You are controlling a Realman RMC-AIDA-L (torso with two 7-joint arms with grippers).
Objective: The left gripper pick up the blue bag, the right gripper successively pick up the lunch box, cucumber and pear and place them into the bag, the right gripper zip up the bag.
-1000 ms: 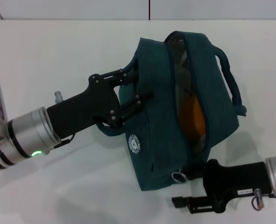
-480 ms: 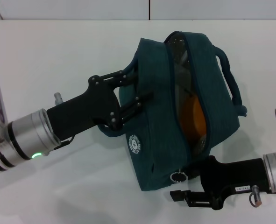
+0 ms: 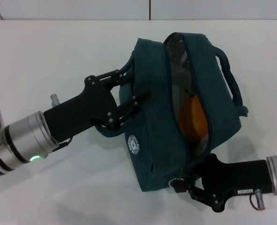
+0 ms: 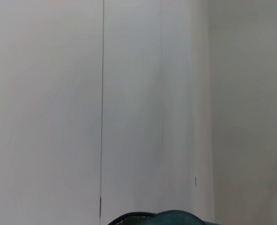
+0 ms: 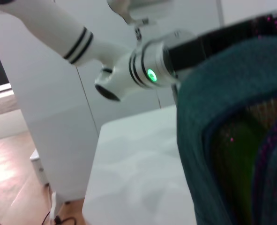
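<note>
My right gripper (image 3: pixel 183 183) pinches the zipper pull (image 3: pixel 178 180) (lower centre) — a slip leaves the bag (image 3: pixel 152 140) gaping — left gripper (image 3: pixel 129 91) part open at its handle.

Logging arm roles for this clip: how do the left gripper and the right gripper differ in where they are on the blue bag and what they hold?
The left gripper is at the blue bag side nearest the robot's left, jaws part open at its loop handle; the right gripper is at the bag's near corner, by the zipper end. The bag stands on the table; whether the right grips anything cannot be told. Both are black and touch the bag.
</note>
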